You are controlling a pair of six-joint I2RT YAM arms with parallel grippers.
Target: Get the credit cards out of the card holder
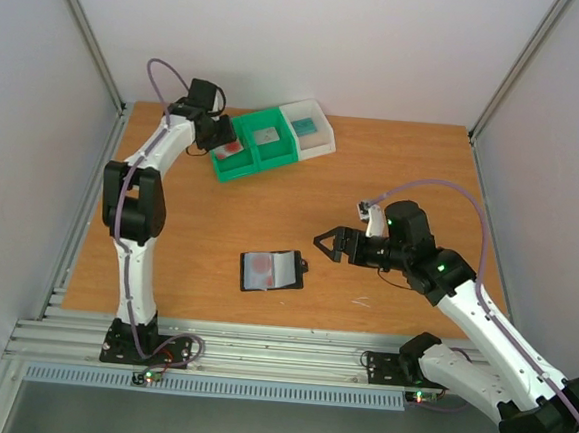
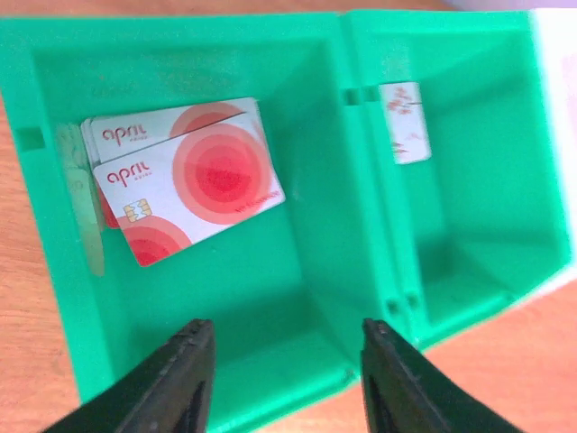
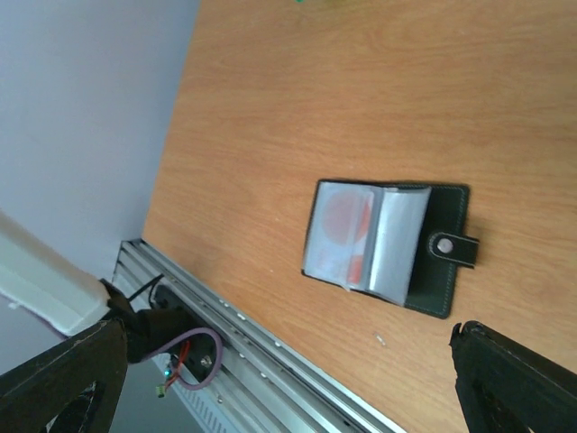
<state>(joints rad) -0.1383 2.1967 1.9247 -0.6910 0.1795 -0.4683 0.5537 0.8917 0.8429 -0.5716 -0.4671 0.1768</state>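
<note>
Top view, clock refs from table centre.

- card holder: lies open flat at ~6 o'clock, near front edge. Clasp tab on its 3 o'clock side in top view. A blotched card sits in the grey-blue pocket.
- green bin: ~11 o'clock, w/ white bin right against its 2 o'clock side.
- L gripper: hovers over green bin's end compartment. Fingers apart, nothing betw them.
- credit cards: 2 overlapped in that compartment, red circles face up. A third card lies flat on the floor of the next compartment.
- R gripper: ~2 o'clock of card holder, near but not touching. Jaws spread wide, empty.
</note>
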